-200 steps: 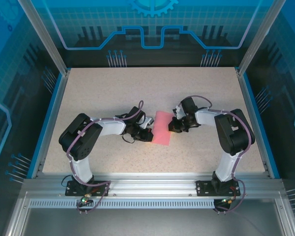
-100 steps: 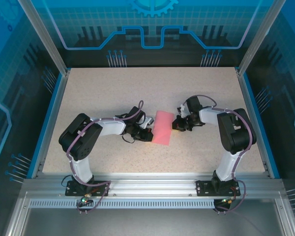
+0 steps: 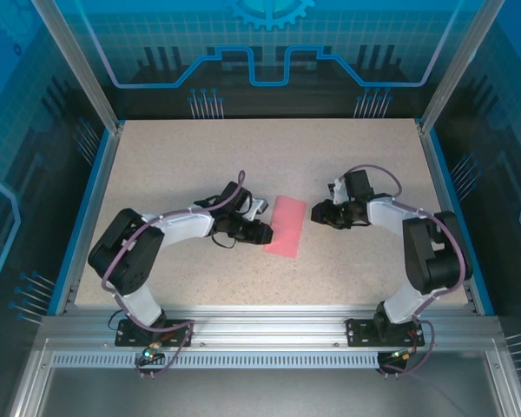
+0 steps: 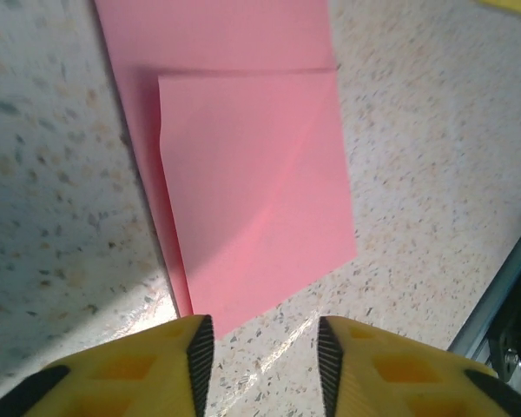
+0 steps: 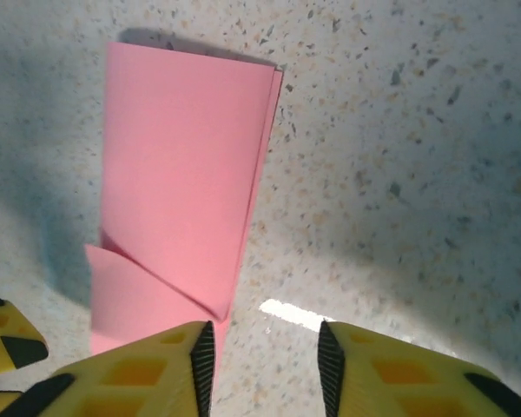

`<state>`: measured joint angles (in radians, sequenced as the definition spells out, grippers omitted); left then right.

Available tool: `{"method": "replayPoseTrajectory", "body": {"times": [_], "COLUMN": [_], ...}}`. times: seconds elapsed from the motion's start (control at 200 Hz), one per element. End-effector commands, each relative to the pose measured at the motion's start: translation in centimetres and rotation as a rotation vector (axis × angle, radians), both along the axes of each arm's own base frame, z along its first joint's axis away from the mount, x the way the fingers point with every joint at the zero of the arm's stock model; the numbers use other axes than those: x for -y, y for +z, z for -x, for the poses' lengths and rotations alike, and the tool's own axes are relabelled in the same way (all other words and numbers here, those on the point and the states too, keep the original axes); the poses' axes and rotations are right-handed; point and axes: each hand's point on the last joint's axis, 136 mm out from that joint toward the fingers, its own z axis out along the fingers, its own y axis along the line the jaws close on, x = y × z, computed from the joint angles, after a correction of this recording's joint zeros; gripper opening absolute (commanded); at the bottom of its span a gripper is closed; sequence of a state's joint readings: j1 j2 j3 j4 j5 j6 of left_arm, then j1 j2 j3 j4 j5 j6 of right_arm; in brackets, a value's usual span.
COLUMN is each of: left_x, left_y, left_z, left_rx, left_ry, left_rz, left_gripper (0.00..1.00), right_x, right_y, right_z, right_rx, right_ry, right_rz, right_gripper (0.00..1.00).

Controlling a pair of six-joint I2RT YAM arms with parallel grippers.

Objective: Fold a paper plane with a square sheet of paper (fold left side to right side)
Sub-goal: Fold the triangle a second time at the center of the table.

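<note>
Two pincers stand spread and empty, one on either side of the salmon-pink sheet (image 3: 286, 224). The left pincer (image 3: 265, 232) hangs just off the sheet's left edge. Its yellow fingers (image 4: 130, 373) are parted, with bare speckled table (image 3: 200, 165) between them and the sheet's nearest corner just ahead of the gap. The right pincer (image 3: 317, 211) is parted the same way, off the sheet's right edge. In its wrist view the sheet's near end reaches the tip of one finger, and I cannot tell whether they touch.

A second ago both pincers were pressed together against the sheet, the left at its lower-left corner and the right on its right side. Now both have let go and backed away, the right one farther. The sheet lies free and flat at the middle of the table as a narrow doubled strip. Its edges are layered at the far end (image 5: 269, 74), and a slanted flap (image 4: 260, 234) lies over it. By my reading the left-to-right fold is laid and released, and later folds remain.

The left arm (image 3: 182, 224) reaches low, with its forearm aimed at the sheet from the left. The right arm (image 3: 391, 213) bows out beyond the sheet's right side, its wrist pointing back toward the sheet.
</note>
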<state>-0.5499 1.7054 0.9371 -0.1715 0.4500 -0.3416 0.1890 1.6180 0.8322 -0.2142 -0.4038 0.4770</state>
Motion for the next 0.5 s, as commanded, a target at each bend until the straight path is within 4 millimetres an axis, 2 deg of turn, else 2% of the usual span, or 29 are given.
{"method": "replayPoseTrajectory", "body": {"times": [0.0, 0.215, 0.335, 0.495], "left_x": [-0.5, 0.8, 1.5, 1.6], "left_y": [2.0, 1.0, 0.3, -0.8], "left_z": [-2.0, -4.2, -5.1, -5.9], "left_rx": [0.033, 0.029, 0.025, 0.024], "left_ry": [0.040, 0.009, -0.011, -0.022], "left_rz": [0.030, 0.048, 0.046, 0.014], "left_gripper": [0.47, 0.48, 0.48, 0.48], "right_x": [0.0, -1.7, -2.4, -3.3], "right_y": [1.1, 2.1, 1.9, 1.8], "right_z": [0.4, 1.8, 2.6, 3.2], "right_rx": [0.050, 0.064, 0.058, 0.052], "right_ry": [-0.023, -0.013, 0.005, 0.028], "right_rz": [-0.048, -0.164, -0.166, -0.167], "right_gripper": [0.48, 0.64, 0.66, 0.67]}}
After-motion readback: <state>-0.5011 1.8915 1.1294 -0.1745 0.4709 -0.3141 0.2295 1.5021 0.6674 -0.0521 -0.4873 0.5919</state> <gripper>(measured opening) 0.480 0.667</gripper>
